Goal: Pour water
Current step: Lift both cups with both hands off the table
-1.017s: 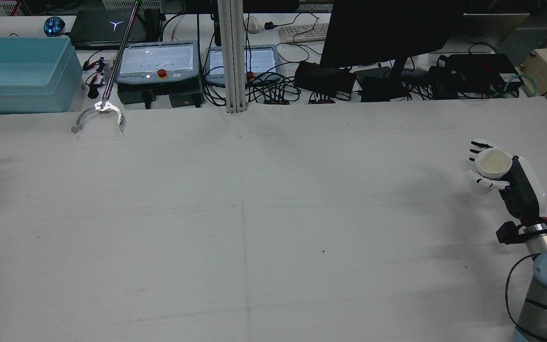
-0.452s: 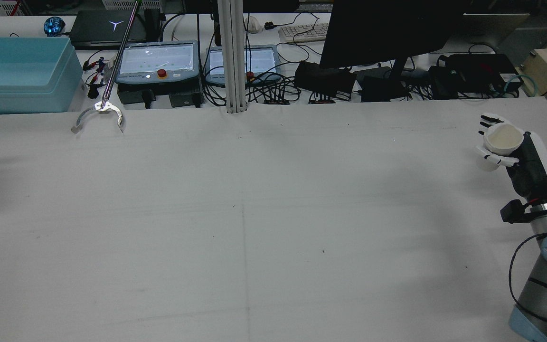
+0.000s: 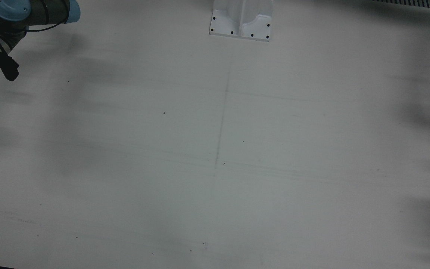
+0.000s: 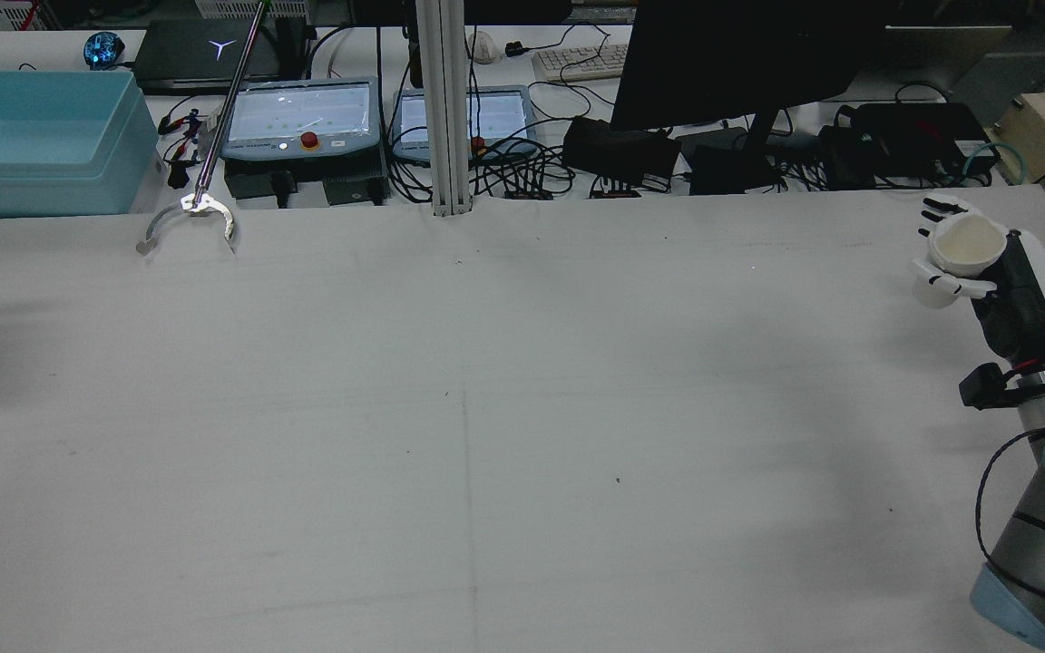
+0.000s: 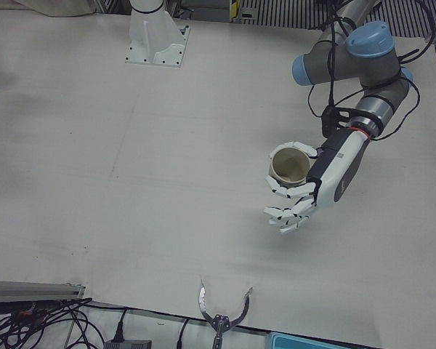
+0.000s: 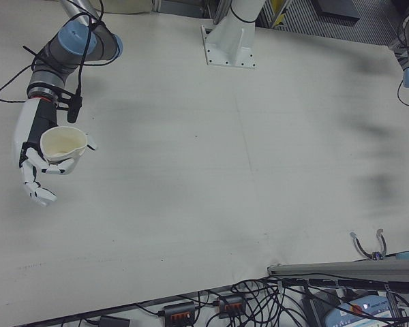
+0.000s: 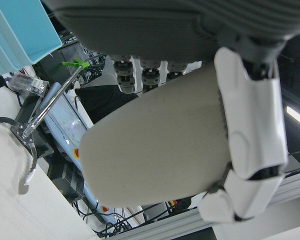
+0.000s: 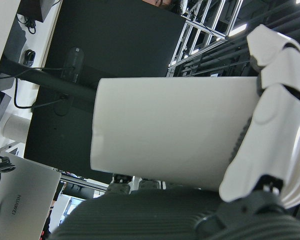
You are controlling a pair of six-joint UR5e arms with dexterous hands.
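Note:
My right hand (image 4: 1017, 295) is shut on a white cup (image 4: 967, 243), held upright above the table's far right corner in the rear view. In the right-front view the same cup (image 6: 61, 146) shows a cream inside and a small spout, with the right hand (image 6: 31, 146) wrapped around it. The right hand view shows the cup (image 8: 170, 132) side-on under white fingers (image 8: 280, 115). My left hand (image 5: 320, 182) is shut on a beige cup (image 5: 289, 164), also upright, above the table. That cup (image 7: 160, 145) fills the left hand view, clasped by fingers (image 7: 250, 125). No water is visible.
A metal reacher tool (image 4: 189, 216) rests its claw on the far table edge, also seen as a claw (image 5: 221, 309). A light blue bin (image 4: 33, 136), control boxes (image 4: 300, 118), cables and a dark monitor (image 4: 740, 54) lie behind the table. The white pedestal (image 3: 241, 22) stands at the centre.
My right hand has lifted its cup higher above the table, keeping it upright. The left arm stays out of the rear view.

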